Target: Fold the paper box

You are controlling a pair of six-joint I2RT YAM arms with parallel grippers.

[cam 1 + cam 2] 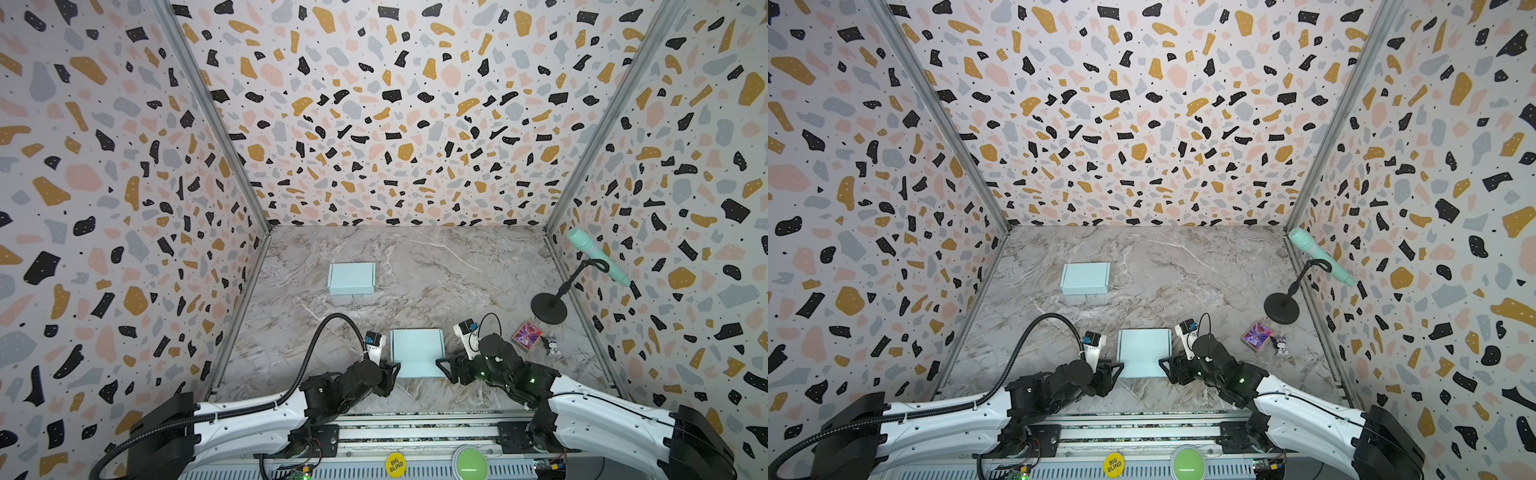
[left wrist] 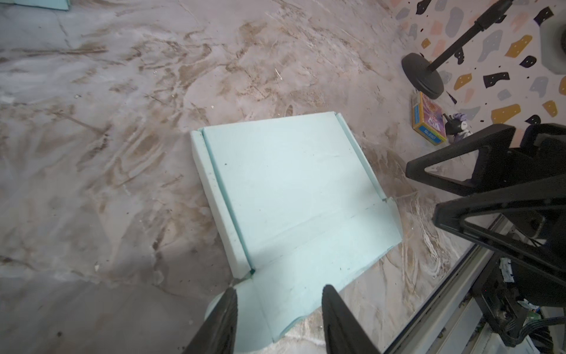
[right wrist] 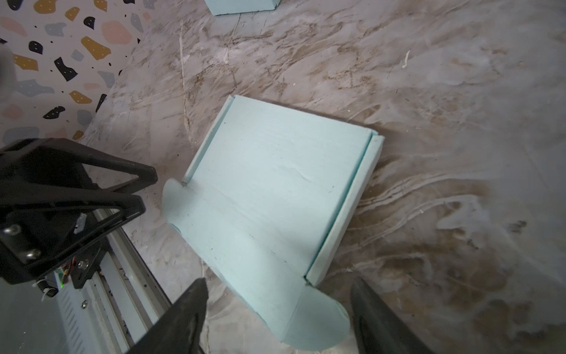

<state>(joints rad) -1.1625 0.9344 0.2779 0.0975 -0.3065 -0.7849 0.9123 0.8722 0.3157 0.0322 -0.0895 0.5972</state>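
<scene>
Pale-teal paper box (image 1: 417,353), perhaps corrugated, rounded tabs (image 3: 318,325), veined marble tabletop (image 1: 436,270).

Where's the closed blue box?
In both top views the closed pale-blue paper box sits left of centre on the marble tabletop, beyond the half-folded pale-blue box up front.

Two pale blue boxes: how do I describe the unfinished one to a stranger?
Look at the near edge of the marble table, between the left gripper and the right gripper. The unfinished box lies there. Unlike the closed box farther back, its front flap with rounded ears lies unfolded.
</scene>
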